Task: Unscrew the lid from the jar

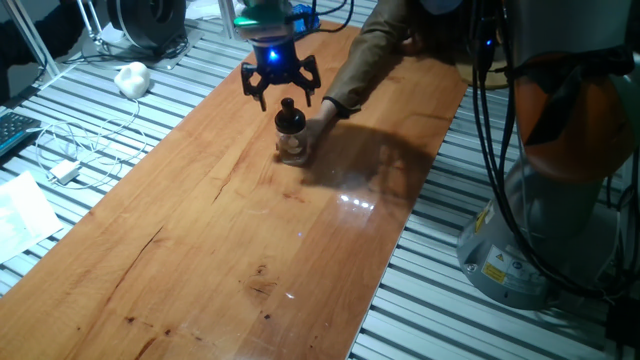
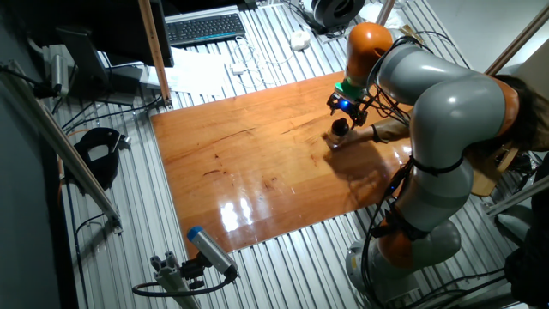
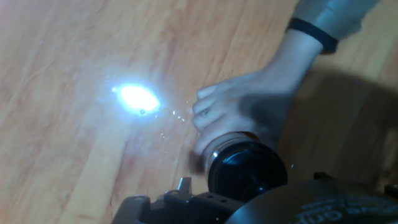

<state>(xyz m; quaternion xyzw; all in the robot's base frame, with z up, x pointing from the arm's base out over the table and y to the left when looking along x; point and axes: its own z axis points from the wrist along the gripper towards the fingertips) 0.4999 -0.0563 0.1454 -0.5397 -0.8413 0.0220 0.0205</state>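
The small clear glass jar (image 1: pixel 292 148) stands on the wooden table, with the black lid (image 1: pixel 290 117) and its little knob on top. A person's hand (image 1: pixel 325 113) reaches in from the far side and holds the jar. My gripper (image 1: pixel 281 88) hangs just above the lid with its fingers spread open, touching nothing. In the other fixed view the gripper (image 2: pixel 347 107) is above the lid (image 2: pixel 340 126). In the hand view the lid (image 3: pixel 247 169) lies low and right of centre, with the hand (image 3: pixel 239 112) wrapped around the jar beneath it.
The wooden tabletop (image 1: pixel 230 240) lies on a slatted metal bench. White paper and cables (image 1: pixel 70 160) lie off the board to the left. The person's sleeved arm (image 1: pixel 375 50) crosses the far end. The robot base (image 1: pixel 560 200) stands at the right.
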